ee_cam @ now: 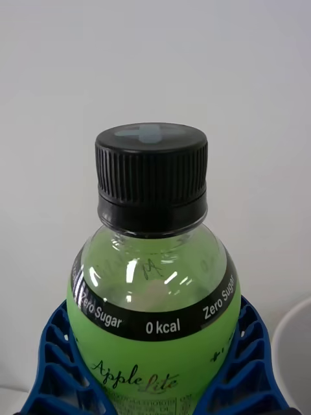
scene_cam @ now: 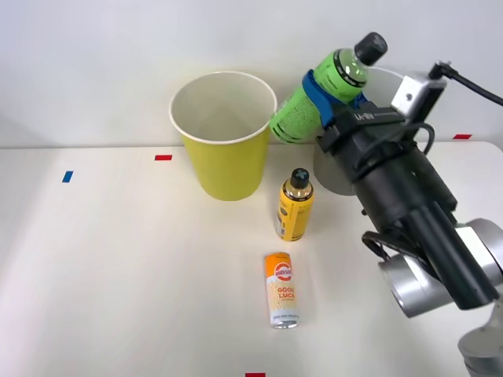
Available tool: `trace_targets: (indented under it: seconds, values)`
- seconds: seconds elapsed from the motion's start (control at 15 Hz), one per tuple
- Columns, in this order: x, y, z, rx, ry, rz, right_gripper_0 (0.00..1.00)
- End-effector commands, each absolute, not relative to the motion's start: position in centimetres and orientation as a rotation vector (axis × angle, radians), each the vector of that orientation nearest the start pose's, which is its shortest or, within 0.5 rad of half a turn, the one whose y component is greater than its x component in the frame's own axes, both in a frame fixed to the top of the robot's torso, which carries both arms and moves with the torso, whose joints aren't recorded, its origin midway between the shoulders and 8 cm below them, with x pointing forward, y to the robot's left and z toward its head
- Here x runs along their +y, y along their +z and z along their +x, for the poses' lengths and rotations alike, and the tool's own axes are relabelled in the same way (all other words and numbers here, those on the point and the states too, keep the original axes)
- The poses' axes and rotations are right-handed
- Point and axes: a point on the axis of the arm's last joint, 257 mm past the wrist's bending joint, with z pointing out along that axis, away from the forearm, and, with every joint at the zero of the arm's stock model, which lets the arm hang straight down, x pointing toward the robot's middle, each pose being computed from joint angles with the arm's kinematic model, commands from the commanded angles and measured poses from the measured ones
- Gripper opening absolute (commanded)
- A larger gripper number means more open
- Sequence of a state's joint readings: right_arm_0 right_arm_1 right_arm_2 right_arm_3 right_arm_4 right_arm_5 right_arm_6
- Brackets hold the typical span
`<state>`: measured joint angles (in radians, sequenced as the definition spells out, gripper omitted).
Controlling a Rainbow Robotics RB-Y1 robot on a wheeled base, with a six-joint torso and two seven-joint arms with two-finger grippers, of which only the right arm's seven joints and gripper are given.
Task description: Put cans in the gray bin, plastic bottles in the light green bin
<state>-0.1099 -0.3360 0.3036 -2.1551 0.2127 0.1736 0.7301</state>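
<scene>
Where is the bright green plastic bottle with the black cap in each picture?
Front view: the bright green plastic bottle is held tilted in the air at upper right, beside the yellow-green bin.
Right wrist view: the bottle fills the middle, cap toward the top edge.
Shared landmark: the blue ribbed right gripper clamped around the bottle's body.

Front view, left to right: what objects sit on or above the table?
Round yellow-green bin with white rim → orange-and-white slim drink can lying on the table → upright yellow plastic bottle with black cap → bright green plastic bottle held aloft in the right tool.
</scene>
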Motion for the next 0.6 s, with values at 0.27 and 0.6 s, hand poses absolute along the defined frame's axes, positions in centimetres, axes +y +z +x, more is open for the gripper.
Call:
trace_targets:
  seconds: [0.27, 0.6]
  values:
    - [0.7, 7.1, 50.3, 1.319, 0.758, -0.042, 0.0]
    - [5.8, 7.5, 56.7, 1.298, 0.628, -0.147, 0.0]
